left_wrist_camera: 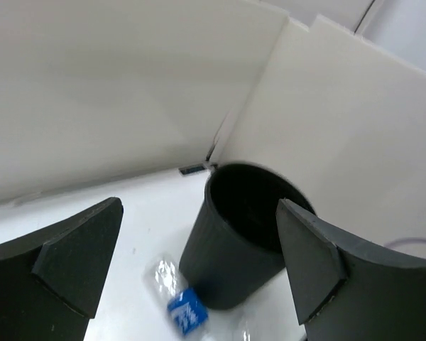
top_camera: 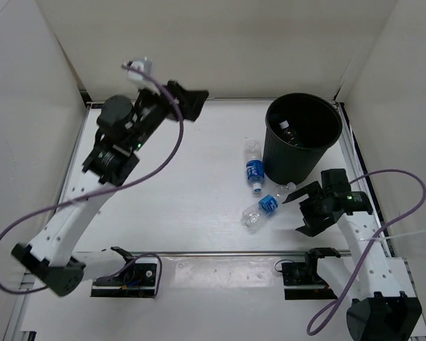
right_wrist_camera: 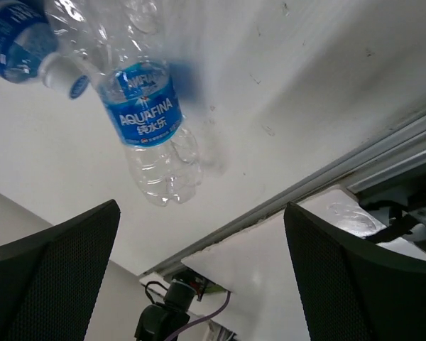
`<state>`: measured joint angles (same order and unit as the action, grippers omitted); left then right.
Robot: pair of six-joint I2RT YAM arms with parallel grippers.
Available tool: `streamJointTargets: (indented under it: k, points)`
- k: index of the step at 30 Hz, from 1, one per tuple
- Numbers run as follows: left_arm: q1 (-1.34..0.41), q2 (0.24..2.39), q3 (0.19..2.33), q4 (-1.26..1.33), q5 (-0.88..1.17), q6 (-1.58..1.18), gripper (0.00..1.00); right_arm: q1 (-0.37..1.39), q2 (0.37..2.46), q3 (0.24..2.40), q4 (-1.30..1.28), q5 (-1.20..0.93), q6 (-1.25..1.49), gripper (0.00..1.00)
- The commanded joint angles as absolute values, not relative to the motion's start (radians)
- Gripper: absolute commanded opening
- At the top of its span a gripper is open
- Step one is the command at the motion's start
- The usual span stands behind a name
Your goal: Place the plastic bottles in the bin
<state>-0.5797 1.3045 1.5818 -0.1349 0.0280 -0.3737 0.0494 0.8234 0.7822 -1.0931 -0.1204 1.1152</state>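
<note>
The left arm (top_camera: 92, 192) rises closest to the overhead camera, reaching up and away from its base. Its left gripper (left_wrist_camera: 199, 204) hangs high above the table, well to the left of the bin, with its fingers spread wide and nothing between them.

The white table (top_camera: 184, 213) fills the floor of a white-walled enclosure. The bin (top_camera: 291, 160), a round black bucket that tapers downward, stands upright at the far right of the table, close to the corner of the walls. Its inside is dark. A pale bottle-like shape (top_camera: 287, 130) shows within it, too dim to describe.

The right gripper (top_camera: 302, 212) sits low on the near side of the bin, slightly to its right. Its fingers are also released and empty.

Two clear plastic bottles with blue labels lie on their sides on the table, outside the bin. One bottle (top_camera: 253, 165) lies just beside the bin's left wall. The other bottle (right_wrist_camera: 149, 121), labelled Aquafina, lies at the near side of the bin's base, to the left of the right gripper.
</note>
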Motion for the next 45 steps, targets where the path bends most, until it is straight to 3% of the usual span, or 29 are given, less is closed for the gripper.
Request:
streamJointTargets:
  k: [1,11,23,26,28,29,30,31,34,38,41,43,45]
  points:
    - [-0.575,1.211,1.366,-0.224,-0.018,-0.356,1.00,0.090,0.848,0.710,-0.904,-0.190,1.190,1.00]
    - [-0.541,1.082,1.126,-0.357,-0.020,-0.417,1.00,0.256,1.094,0.653,-0.663,-0.126,1.169,1.00]
    - [-0.541,1.028,1.066,-0.448,-0.029,-0.396,1.00,0.276,1.334,0.623,-0.560,-0.130,1.169,1.00]
    - [-0.541,1.028,1.066,-0.468,-0.038,-0.396,1.00,0.267,1.365,0.623,-0.602,-0.146,1.169,0.90]
    - [-0.541,1.028,1.075,-0.468,-0.049,-0.396,1.00,0.242,1.355,0.653,-0.668,-0.146,1.169,0.77]
    - [-0.541,1.040,1.086,-0.468,-0.049,-0.396,1.00,0.242,1.341,0.666,-0.708,-0.134,1.169,0.70]
    - [-0.541,1.040,1.086,-0.468,-0.063,-0.396,1.00,0.226,1.303,0.684,-0.818,-0.133,1.157,0.53]
    - [-0.541,1.049,1.086,-0.468,-0.077,-0.396,1.00,0.203,1.281,0.710,-0.900,-0.115,1.157,0.45]
    - [-0.541,1.074,1.097,-0.468,-0.130,-0.445,1.00,0.167,1.188,0.874,-1.172,-0.077,1.155,0.31]
    - [-0.531,1.143,1.097,-0.494,-0.169,-0.587,1.00,0.144,1.060,1.139,-1.354,-0.110,1.121,0.27]
    - [-0.522,1.198,1.118,-0.494,-0.132,-0.588,1.00,0.111,1.051,1.464,-1.457,-0.114,1.089,0.21]
    - [-0.522,1.242,1.132,-0.494,-0.132,-0.598,1.00,0.086,1.069,1.748,-1.457,-0.048,1.025,0.25]
    - [-0.522,1.279,1.150,-0.494,-0.123,-0.609,1.00,0.086,1.101,1.880,-1.405,0.026,0.982,0.27]
